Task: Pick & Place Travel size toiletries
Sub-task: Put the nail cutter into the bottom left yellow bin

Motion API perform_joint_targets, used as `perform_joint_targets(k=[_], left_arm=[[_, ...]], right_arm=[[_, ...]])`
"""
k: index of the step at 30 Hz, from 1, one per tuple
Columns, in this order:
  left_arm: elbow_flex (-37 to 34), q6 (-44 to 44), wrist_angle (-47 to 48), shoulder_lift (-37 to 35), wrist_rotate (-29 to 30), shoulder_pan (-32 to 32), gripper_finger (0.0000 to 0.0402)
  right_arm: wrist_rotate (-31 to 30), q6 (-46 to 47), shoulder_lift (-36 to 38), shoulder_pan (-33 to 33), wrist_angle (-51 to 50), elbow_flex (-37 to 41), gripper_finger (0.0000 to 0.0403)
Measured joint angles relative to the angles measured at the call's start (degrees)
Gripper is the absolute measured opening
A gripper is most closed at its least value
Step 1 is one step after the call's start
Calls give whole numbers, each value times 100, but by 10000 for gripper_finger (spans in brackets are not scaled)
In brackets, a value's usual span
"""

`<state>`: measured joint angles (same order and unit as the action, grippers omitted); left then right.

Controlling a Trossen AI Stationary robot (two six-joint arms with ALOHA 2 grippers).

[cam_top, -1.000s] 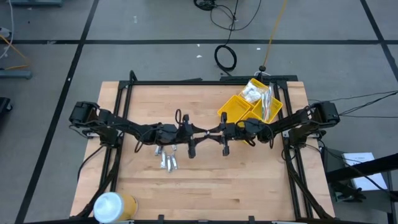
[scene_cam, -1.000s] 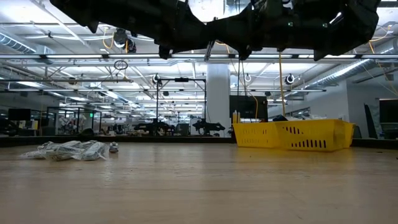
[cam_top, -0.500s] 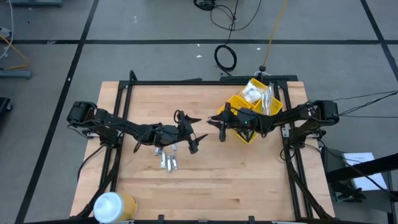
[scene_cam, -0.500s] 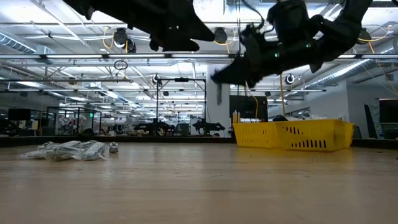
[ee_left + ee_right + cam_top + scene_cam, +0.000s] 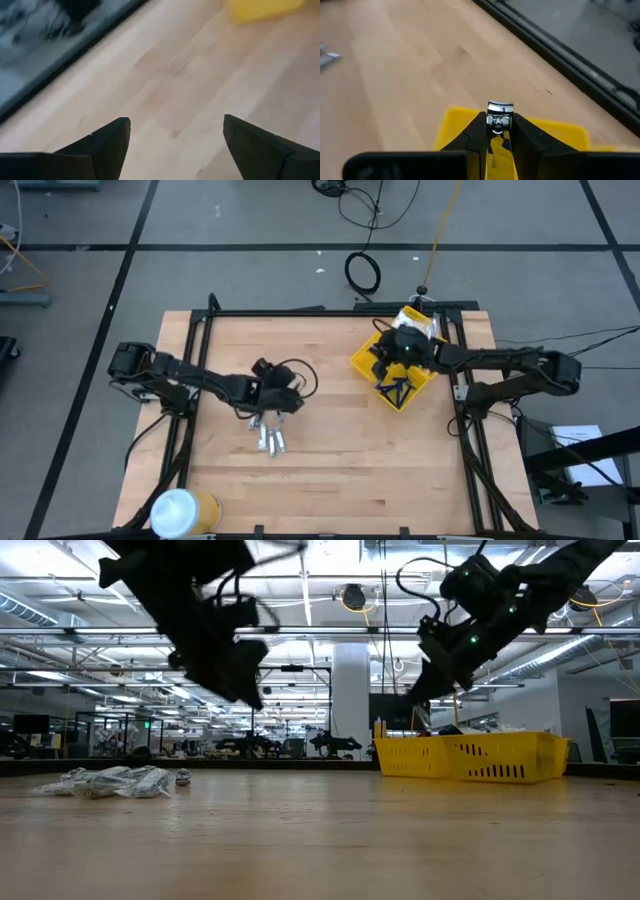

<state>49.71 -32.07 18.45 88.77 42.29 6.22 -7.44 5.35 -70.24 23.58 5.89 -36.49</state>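
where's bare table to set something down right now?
Bare wood: the table's front strip, right of the white-and-yellow cylinder, and the middle between the left gripper and the yellow bin. Crowded: the toiletries pile beneath the left gripper; the bin, where the right gripper holds a silvery item.

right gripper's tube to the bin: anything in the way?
Nothing visible. The right gripper holds a small silvery tube directly above the yellow bin, with only air below. The left gripper is open over the pile of toiletries, well clear.
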Motion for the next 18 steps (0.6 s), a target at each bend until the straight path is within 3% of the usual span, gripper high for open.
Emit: perform_joint_targets(k=[7, 18], left_arm=[[-2, -1438, 1343, 0, -239, -242, 283], [-2, -1627, 1483, 0, -638, -304, 277]], right_arm=[[307, 1, -250, 231, 78, 188, 56], [299, 295, -267, 233, 348, 317, 199]])
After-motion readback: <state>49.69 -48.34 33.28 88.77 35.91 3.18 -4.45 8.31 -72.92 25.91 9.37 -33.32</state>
